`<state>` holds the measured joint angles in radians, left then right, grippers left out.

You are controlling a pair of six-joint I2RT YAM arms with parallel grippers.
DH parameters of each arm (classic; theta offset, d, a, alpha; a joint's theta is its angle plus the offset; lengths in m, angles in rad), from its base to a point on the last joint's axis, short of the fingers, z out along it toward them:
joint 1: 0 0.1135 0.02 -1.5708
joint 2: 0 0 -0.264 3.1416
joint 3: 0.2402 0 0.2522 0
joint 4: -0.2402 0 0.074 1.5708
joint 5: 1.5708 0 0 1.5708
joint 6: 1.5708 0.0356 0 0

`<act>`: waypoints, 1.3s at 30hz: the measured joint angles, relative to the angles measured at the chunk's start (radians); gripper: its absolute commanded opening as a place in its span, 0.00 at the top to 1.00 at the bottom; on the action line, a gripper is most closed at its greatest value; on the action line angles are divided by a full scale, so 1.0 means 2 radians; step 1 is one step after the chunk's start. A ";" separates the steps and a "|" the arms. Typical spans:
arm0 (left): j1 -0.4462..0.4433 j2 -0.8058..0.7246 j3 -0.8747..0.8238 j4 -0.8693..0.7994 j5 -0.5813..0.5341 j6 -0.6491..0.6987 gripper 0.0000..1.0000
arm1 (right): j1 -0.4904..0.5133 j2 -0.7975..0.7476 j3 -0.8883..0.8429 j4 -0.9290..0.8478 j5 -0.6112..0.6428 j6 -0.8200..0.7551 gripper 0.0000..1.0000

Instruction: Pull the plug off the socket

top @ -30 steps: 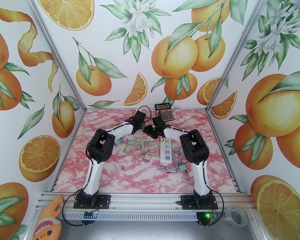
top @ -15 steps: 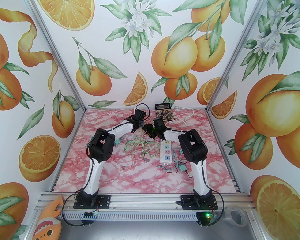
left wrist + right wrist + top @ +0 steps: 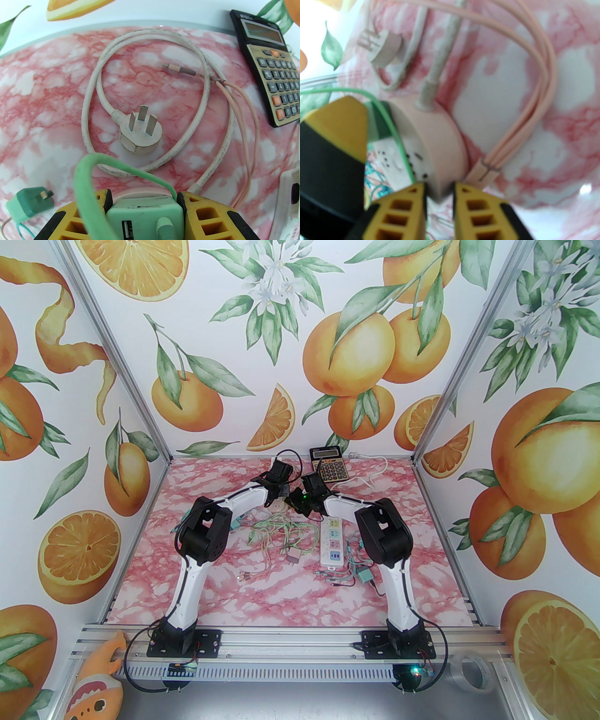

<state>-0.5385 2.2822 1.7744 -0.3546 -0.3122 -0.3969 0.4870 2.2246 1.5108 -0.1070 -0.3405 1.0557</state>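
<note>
1. In the top view we see the left arm (image 3: 243, 498) and the right arm (image 3: 349, 507) both bent at the elbow. Their forearms lean inward and meet at the upper middle of the bench (image 3: 234, 587), wrists close together.
2. In the left wrist view, the left end effector (image 3: 144, 199) sits at the bottom centre. Its yellow fingers (image 3: 201, 215) are clamped on the two sides of the green plug (image 3: 143, 214).
3. In the right wrist view, the right end effector (image 3: 439, 187) sits at the bottom centre, pinching the near rim of the pink socket (image 3: 440, 140).
4. The green plug lies against the pink socket's white face, at centre left of the right wrist view; we cannot tell whether its pins are seated.
5. A white cord (image 3: 204, 93) leaves the pink socket and loops across the centre of the left wrist view, ending in a three-pin head (image 3: 140, 134) that lies pins up.
6. A calculator (image 3: 269, 70) lies at the upper right of that view
</note>
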 measured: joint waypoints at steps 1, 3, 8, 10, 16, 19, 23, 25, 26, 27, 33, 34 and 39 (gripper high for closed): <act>0.000 0.000 0.000 0.000 0.002 0.001 0.70 | 0.001 0.000 0.003 -0.006 0.002 -0.003 0.80; 0.002 0.000 0.003 -0.005 0.007 0.001 0.72 | 0.004 0.002 0.016 -0.027 0.012 -0.010 0.80; 0.014 -0.002 0.004 -0.009 0.039 -0.014 0.72 | 0.007 0.006 0.036 -0.059 0.023 -0.014 0.82; 0.019 -0.004 0.003 -0.008 0.052 -0.020 0.72 | 0.007 0.010 0.046 -0.071 0.023 -0.014 0.82; 0.017 0.005 0.027 -0.036 0.047 -0.017 0.73 | 0.010 0.019 0.073 -0.104 0.031 -0.014 0.82; 0.007 0.019 0.053 -0.062 0.018 -0.006 0.73 | 0.010 0.022 0.083 -0.117 0.031 -0.014 0.82; -0.001 0.030 0.079 -0.090 -0.010 -0.002 0.74 | 0.010 0.023 0.089 -0.129 0.032 -0.014 0.83; -0.002 0.032 0.084 -0.097 -0.014 -0.003 0.74 | 0.010 0.023 0.089 -0.130 0.032 -0.014 0.83; -0.002 0.033 0.085 -0.099 -0.015 -0.004 0.74 | 0.010 0.023 0.089 -0.130 0.032 -0.014 0.83; -0.002 0.033 0.085 -0.100 -0.014 -0.005 0.74 | 0.010 0.023 0.089 -0.130 0.032 -0.014 0.84; 0.011 0.027 0.075 -0.091 0.017 -0.031 0.74 | 0.011 0.023 0.091 -0.130 0.036 -0.014 0.84; 0.014 0.023 0.069 -0.086 0.028 -0.035 0.74 | 0.011 0.023 0.091 -0.130 0.036 -0.014 0.84; 0.021 0.017 0.060 -0.079 0.049 -0.039 0.74 | 0.012 0.024 0.091 -0.130 0.036 -0.014 0.84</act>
<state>-0.4957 2.3169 1.8935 -0.5125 -0.2138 -0.4759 0.5102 2.2723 1.6932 -0.3668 -0.2687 1.0275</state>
